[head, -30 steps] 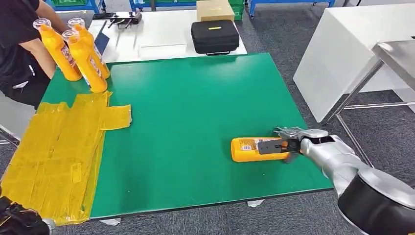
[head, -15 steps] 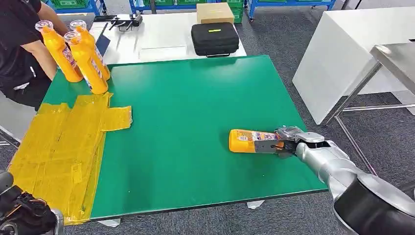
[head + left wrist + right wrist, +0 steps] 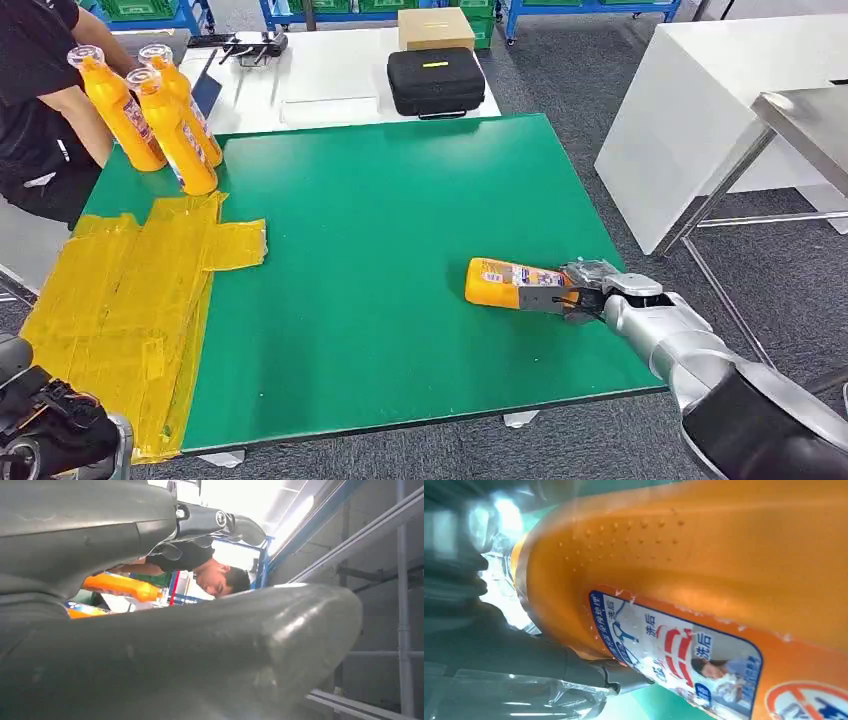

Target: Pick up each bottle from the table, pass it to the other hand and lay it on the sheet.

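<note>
On the near right part of the green surface (image 3: 400,230) an orange bottle (image 3: 505,284) lies on its side, its base pointing left and its neck end toward the right edge. The right hand (image 3: 580,295) grips it at that neck end, its dark fingers (image 3: 545,298) wrapped over the labelled body; the right wrist view shows the bottle's orange wall and blue-edged label (image 3: 674,655) close up, with a finger pressed under it. The yellow sheet (image 3: 120,300) covers the near left part of the surface, well apart from this bottle. Three more orange bottles (image 3: 170,130) stand upright at the far left corner, just beyond the sheet, beside a person in a black shirt (image 3: 35,90). The left hand (image 3: 45,430) is raised high above the near left corner; whether its fingers are spread or curled cannot be told. Beyond the surface, a black case (image 3: 436,80) and a cardboard box (image 3: 435,28) rest on a white table.
</note>
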`<state>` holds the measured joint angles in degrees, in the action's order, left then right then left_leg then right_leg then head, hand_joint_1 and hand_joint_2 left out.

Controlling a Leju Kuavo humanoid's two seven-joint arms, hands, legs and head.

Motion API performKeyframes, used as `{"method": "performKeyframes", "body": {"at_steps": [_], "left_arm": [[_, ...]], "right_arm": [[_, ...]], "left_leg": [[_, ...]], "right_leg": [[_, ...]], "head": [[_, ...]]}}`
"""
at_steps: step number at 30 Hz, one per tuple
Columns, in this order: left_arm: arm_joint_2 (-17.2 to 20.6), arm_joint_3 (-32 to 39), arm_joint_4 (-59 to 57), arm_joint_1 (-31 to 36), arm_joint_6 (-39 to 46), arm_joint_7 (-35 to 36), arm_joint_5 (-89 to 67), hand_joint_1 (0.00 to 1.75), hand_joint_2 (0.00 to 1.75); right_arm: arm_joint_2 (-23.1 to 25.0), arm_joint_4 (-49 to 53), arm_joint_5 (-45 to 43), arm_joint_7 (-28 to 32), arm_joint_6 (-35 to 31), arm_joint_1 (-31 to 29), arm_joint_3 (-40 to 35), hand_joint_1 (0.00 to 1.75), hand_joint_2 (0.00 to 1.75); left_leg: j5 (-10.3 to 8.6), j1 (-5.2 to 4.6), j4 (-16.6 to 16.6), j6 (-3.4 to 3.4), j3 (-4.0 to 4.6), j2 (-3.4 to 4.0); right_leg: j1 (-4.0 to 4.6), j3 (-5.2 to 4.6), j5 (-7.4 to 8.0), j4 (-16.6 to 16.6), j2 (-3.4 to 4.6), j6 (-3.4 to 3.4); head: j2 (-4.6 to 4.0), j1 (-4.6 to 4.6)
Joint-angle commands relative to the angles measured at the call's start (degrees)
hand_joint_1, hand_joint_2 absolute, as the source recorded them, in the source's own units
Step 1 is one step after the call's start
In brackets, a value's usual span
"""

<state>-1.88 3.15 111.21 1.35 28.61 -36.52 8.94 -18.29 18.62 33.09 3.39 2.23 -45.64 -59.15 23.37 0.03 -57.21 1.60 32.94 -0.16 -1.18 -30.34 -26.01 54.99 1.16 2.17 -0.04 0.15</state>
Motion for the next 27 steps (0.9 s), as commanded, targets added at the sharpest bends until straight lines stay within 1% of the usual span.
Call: {"method": "performKeyframes", "body": {"at_steps": [1, 2, 3, 4, 5, 7, 8, 9, 10, 11, 12, 13, 15, 16, 17, 18, 19, 21, 23, 24, 27], "left_arm": [[0.94, -1.59, -4.98, 2.38, -0.12, -0.16, -0.04, 0.00, 0.00], [0.94, -1.61, -4.99, 2.31, -0.12, -0.11, -0.05, 0.00, 0.00], [1.58, -1.64, -6.19, 1.12, -2.53, 3.75, 1.40, 0.00, 0.00], [1.55, -1.50, -6.47, 1.07, -2.75, 3.62, 1.39, 0.00, 0.00], [1.48, -1.35, -6.73, 1.03, -2.98, 3.41, 1.45, 0.00, 0.00], [1.48, -1.35, -6.73, 1.03, -2.98, 3.41, 1.45, 0.00, 0.00], [1.40, -1.30, -6.74, 1.24, -2.97, 3.41, 1.44, 0.00, 0.00], [1.40, -1.30, -6.74, 1.24, -2.97, 3.41, 1.44, 0.00, 0.00], [1.88, -1.63, -7.04, 1.03, -4.11, 5.70, 1.65, 0.00, 0.00], [2.19, -1.60, -7.98, 1.01, -5.55, 8.31, 2.49, 0.00, 0.00], [2.77, -1.85, -9.46, 0.98, -8.24, 10.88, 3.12, 0.00, 0.00], [2.73, -1.82, -10.87, 0.58, -11.53, 13.91, 5.57, 0.00, 0.00], [2.51, -1.75, -12.26, -0.28, -13.61, 15.64, 6.69, 0.00, 0.00], [2.48, -1.70, -12.59, -0.46, -13.77, 15.85, 6.55, 0.00, 0.00], [2.32, -1.64, -13.03, -1.28, -15.54, 17.85, 7.91, 0.00, 1.75], [2.28, -1.69, -13.19, -1.59, -16.12, 18.49, 8.16, 0.00, 1.75], [2.43, -2.17, -13.61, -2.08, -17.49, 19.74, 8.61, 0.00, 1.75], [2.29, -2.67, -14.66, -2.65, -20.18, 21.24, 10.71, 0.00, 1.75], [1.89, -2.31, -16.23, -2.79, -24.62, 24.16, 16.33, 0.00, 1.75], [1.70, -1.78, -16.93, -2.75, -24.94, 24.19, 16.91, 0.00, 1.75], [1.48, -0.86, -16.47, -2.47, -25.13, 24.20, 16.91, 0.00, 1.75]], "right_arm": [[2.26, 0.13, 1.46, -1.15, -0.71, 8.12, 3.33, 1.75, 1.75], [2.42, 0.32, 1.89, -1.34, -1.14, 8.26, 4.45, 1.75, 1.75], [2.52, 6.03, 6.88, 0.04, -2.56, 10.41, 17.48, 1.75, 1.75], [2.43, 6.76, 7.83, -0.15, -1.98, 10.61, 18.51, 1.75, 1.75], [2.34, 7.53, 8.80, -0.30, -1.37, 10.87, 19.62, 1.75, 1.75], [2.34, 7.53, 8.80, -0.30, -1.37, 10.87, 19.62, 1.75, 1.75], [2.27, 7.70, 9.07, -0.22, -1.27, 11.09, 20.00, 1.75, 1.75], [2.27, 7.70, 9.07, -0.22, -1.27, 11.09, 20.00, 1.75, 1.75], [2.59, 8.99, 11.25, 0.79, -1.39, 12.08, 24.25, 1.75, 1.75], [2.62, 11.30, 13.82, 1.54, -1.02, 13.02, 27.67, 1.75, 1.75], [2.73, 15.65, 17.15, 2.41, 0.29, 14.66, 32.42, 1.75, 1.75], [3.31, 21.67, 19.23, 3.68, 2.61, 16.77, 37.88, 1.75, 1.75], [4.73, 29.68, 22.79, 4.17, 6.08, 19.31, 43.67, 1.75, 1.75], [5.23, 31.54, 23.94, 4.14, 7.00, 19.91, 44.97, 1.75, 1.75], [6.52, 34.76, 25.52, 4.52, 8.18, 20.57, 47.17, 1.75, 1.75], [7.07, 35.85, 26.17, 4.61, 8.61, 20.86, 48.00, 1.75, 1.75], [7.85, 36.99, 26.53, 4.58, 8.76, 21.21, 48.88, 1.75, 1.75], [8.79, 37.91, 27.01, 4.80, 8.85, 21.49, 49.58, 1.75, 1.75], [9.17, 37.19, 27.47, 5.94, 8.42, 20.47, 49.19, 1.75, 1.75], [9.13, 36.58, 26.66, 6.72, 7.96, 19.49, 48.62, 1.75, 1.75], [9.08, 36.87, 24.68, 7.55, 7.57, 18.35, 48.00, 1.75, 1.75]], "left_leg": [[-0.55, 0.08, 0.18, -0.23, 1.11, -0.36], [-0.15, 0.04, -0.09, -0.10, 0.50, -0.12], [-0.34, 0.06, -0.01, -0.13, 0.76, -0.19], [-0.08, 0.04, -0.11, -0.07, 0.40, -0.08], [-0.06, 0.08, -0.10, -0.16, 0.41, -0.06], [-0.05, 0.06, -0.07, -0.19, 0.60, 0.25], [0.00, 0.05, -0.05, -0.18, 0.53, 0.30], [-0.17, 0.06, 0.06, -0.21, 0.83, 0.21], [-0.01, 0.07, -0.03, -0.19, 0.48, 0.25], [-0.15, 0.07, 0.07, -0.21, 0.67, 0.15], [-0.22, 0.08, 0.13, -0.20, 0.72, 0.09], [-0.19, 0.07, 0.13, -0.13, 0.54, 0.13], [0.04, 0.07, 0.05, -0.07, 0.11, 0.32], [-0.09, 0.08, 0.19, -0.13, 0.33, 0.31], [0.00, 0.07, 0.14, -0.10, 0.19, 0.36], [-0.04, 0.08, 0.17, -0.14, 0.35, 0.30], [0.04, 0.05, 0.10, -0.08, 0.20, 0.34], [-0.03, 0.05, 0.13, -0.05, 0.31, 0.24], [-0.05, 0.05, 0.09, 0.00, 0.56, 0.09], [-0.09, 0.07, 0.09, -0.03, 0.74, -0.06], [-0.12, 0.06, 0.04, -0.06, 1.11, -0.10]], "right_leg": [[0.08, -0.98, 0.44, -0.19, -0.52, -0.27], [0.05, -0.46, 0.10, 0.07, -0.18, -0.09], [0.06, -0.68, 0.27, 0.00, -0.29, -0.15], [0.04, -0.37, 0.09, 0.08, -0.14, -0.16], [0.07, -0.36, 0.07, 0.04, -0.12, -0.11], [0.06, -0.48, 0.14, -0.01, 0.16, -0.12], [0.06, -0.44, 0.12, -0.04, 0.26, -0.12], [0.08, -0.70, 0.26, -0.15, 0.13, -0.17], [0.08, -0.41, 0.15, -0.08, 0.21, -0.18], [0.08, -0.58, 0.29, -0.16, 0.08, -0.27], [0.09, -0.61, 0.31, -0.23, -0.01, -0.29], [0.08, -0.46, 0.33, -0.21, 0.07, -0.17], [0.08, -0.06, 0.19, -0.16, 0.32, -0.08], [0.09, -0.15, 0.31, -0.28, 0.28, -0.14], [0.09, 0.41, 0.22, -0.23, 0.35, -0.11], [0.10, 0.30, 0.24, -0.23, 0.27, -0.15], [0.08, 0.43, 0.17, -0.16, 0.35, -0.06], [0.08, 0.39, 0.14, -0.18, 0.24, -0.05], [0.08, 0.18, 0.12, -0.15, 0.14, -0.02], [0.10, 0.08, 0.10, -0.16, -0.08, -0.06], [0.08, -0.22, 0.09, -0.10, -0.21, -0.07]], "head": [[0.00, 0.00], [0.00, 0.02], [0.00, -0.02], [0.00, 0.00], [0.00, 0.02], [0.00, 0.02], [0.00, 0.00], [0.00, 0.02], [0.00, 0.02], [0.00, 0.00], [0.00, 0.02], [0.00, 0.00], [0.00, -0.02], [0.00, 0.00], [0.00, 0.02], [0.00, 0.00], [0.00, -0.02], [0.00, -0.04], [0.00, -0.04], [0.00, 0.00], [0.00, -0.02]]}}
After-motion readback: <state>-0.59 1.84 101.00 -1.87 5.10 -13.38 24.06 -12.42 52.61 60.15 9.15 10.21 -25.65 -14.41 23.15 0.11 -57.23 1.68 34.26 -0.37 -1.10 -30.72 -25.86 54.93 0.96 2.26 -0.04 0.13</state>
